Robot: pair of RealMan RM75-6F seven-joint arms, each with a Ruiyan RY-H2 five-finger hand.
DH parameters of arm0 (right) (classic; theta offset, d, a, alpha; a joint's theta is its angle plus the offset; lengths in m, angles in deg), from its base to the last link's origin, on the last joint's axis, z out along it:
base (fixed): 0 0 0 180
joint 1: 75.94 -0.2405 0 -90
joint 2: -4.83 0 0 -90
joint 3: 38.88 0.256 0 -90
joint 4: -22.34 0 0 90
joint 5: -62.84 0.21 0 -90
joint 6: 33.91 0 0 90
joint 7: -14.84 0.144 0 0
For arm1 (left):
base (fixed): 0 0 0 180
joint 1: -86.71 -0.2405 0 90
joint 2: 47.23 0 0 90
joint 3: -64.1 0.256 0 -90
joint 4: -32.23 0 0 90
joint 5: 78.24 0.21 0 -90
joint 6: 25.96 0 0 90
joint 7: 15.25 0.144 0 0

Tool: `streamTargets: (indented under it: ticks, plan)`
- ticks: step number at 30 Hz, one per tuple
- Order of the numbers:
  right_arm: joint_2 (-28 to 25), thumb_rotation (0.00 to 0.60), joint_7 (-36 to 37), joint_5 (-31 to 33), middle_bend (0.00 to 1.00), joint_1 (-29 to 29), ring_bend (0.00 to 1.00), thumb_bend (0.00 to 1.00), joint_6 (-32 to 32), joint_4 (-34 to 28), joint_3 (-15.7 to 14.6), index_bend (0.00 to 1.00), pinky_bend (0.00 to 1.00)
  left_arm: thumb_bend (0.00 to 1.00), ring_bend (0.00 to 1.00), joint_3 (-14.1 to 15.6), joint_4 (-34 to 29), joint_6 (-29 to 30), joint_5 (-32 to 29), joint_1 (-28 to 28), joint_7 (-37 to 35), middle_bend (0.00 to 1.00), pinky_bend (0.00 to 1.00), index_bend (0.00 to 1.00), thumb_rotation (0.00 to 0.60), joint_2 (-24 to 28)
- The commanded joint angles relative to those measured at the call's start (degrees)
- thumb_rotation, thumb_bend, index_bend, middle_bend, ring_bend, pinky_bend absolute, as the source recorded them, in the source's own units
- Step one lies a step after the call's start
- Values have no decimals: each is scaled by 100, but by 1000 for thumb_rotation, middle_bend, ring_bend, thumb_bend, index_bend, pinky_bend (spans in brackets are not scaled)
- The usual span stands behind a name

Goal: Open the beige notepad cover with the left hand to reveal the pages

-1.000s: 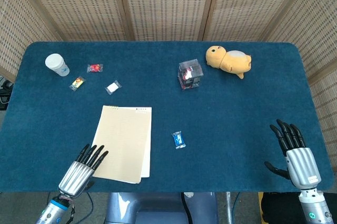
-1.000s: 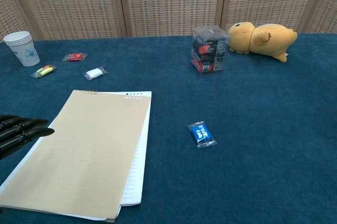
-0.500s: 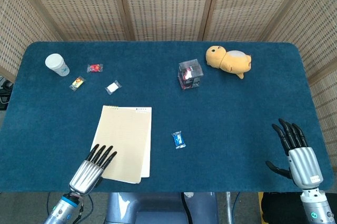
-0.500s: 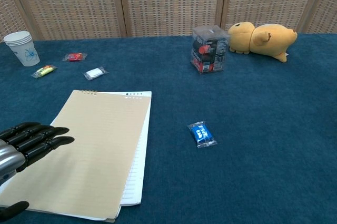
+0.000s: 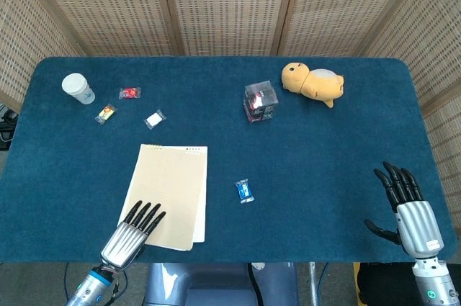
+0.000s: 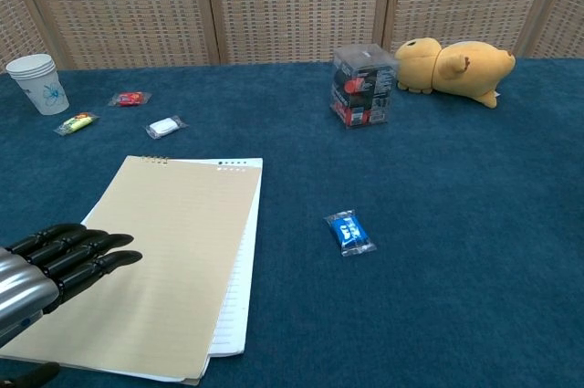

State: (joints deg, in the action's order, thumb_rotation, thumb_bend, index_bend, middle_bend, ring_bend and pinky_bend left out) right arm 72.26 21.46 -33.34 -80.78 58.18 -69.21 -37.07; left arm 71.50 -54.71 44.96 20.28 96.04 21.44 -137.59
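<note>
The beige notepad (image 5: 169,191) (image 6: 164,260) lies flat on the blue table, its cover closed, white pages showing along its right edge. My left hand (image 5: 132,234) (image 6: 50,269) hovers over the notepad's near left corner, fingers stretched out straight and side by side, holding nothing. I cannot tell whether the fingers touch the cover. At the table's near right edge my right hand (image 5: 407,205) is held palm-flat with fingers apart, empty; the chest view does not show it.
A blue candy (image 5: 245,191) (image 6: 350,232) lies right of the notepad. Farther back are a clear box (image 5: 260,101), a yellow plush toy (image 5: 312,83), a paper cup (image 5: 78,88) and three small wrapped sweets (image 5: 130,93) at the left.
My left hand has moved right, from beside the notepad's left edge to over its near left corner. The right hand has drifted slightly to the right. The notepad has not moved.
</note>
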Motion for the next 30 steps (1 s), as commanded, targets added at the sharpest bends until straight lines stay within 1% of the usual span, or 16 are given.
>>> streamTargets:
  ticks: [1, 15, 30]
  plan:
    - [4, 600, -1, 4, 0, 0, 0, 43, -4, 2, 0, 45, 0, 309, 0, 0, 19, -21, -23, 9, 19, 0, 21, 0, 600, -22]
    - [12, 600, 4, -1, 0, 4, 0, 43, -2, -7, -1, 45, 0, 310, 0, 29, 114, -49, -39, 43, 157, 0, 6, 0, 600, -135]
    - [14, 600, 115, -26, 0, 9, 0, 42, 39, -1, 3, 45, 0, 310, 0, -112, 449, -242, -262, 153, 339, 0, 4, 0, 600, -500]
